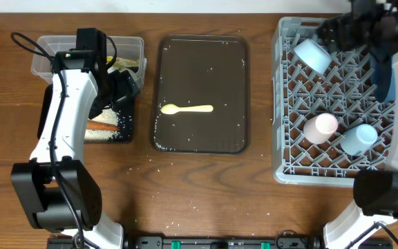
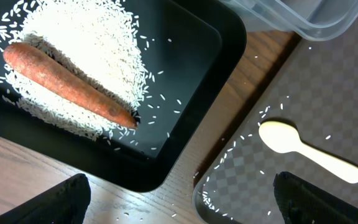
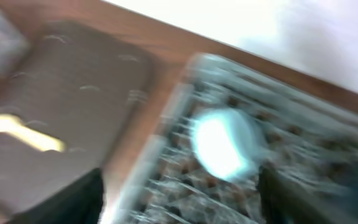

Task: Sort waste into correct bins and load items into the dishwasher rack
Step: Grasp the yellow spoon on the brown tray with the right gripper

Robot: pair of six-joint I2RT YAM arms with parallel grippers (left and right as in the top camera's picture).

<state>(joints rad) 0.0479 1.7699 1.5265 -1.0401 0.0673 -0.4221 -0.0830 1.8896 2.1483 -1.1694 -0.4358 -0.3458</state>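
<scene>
The pale yellow spoon (image 2: pixel 312 154), probably light, stiff and slick, suits a pinch across its handle; the left gripper (image 2: pixel 182 196) stands wide apart.

Two cups, one pink cup (image 1: pixel 321 128) and one light blue cup (image 1: pixel 360 137). Two bowls, one light blue bowl (image 1: pixel 311 54) and one dark blue bowl (image 1: pixel 385 83). One dishwasher rack (image 1: pixel 279 104), one spoon (image 1: pixel 187 108), one brown tray (image 1: pixel 202 69), one clear tub (image 1: pixel 133 47), one black tray (image 2: pixel 191 50), one carrot stick (image 2: pixel 67 81), one rice heap (image 2: pixel 92 37).

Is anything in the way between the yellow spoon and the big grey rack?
Nothing visible. Between the spoon and the rack lie only bare brown tray and a strip of table.
</scene>
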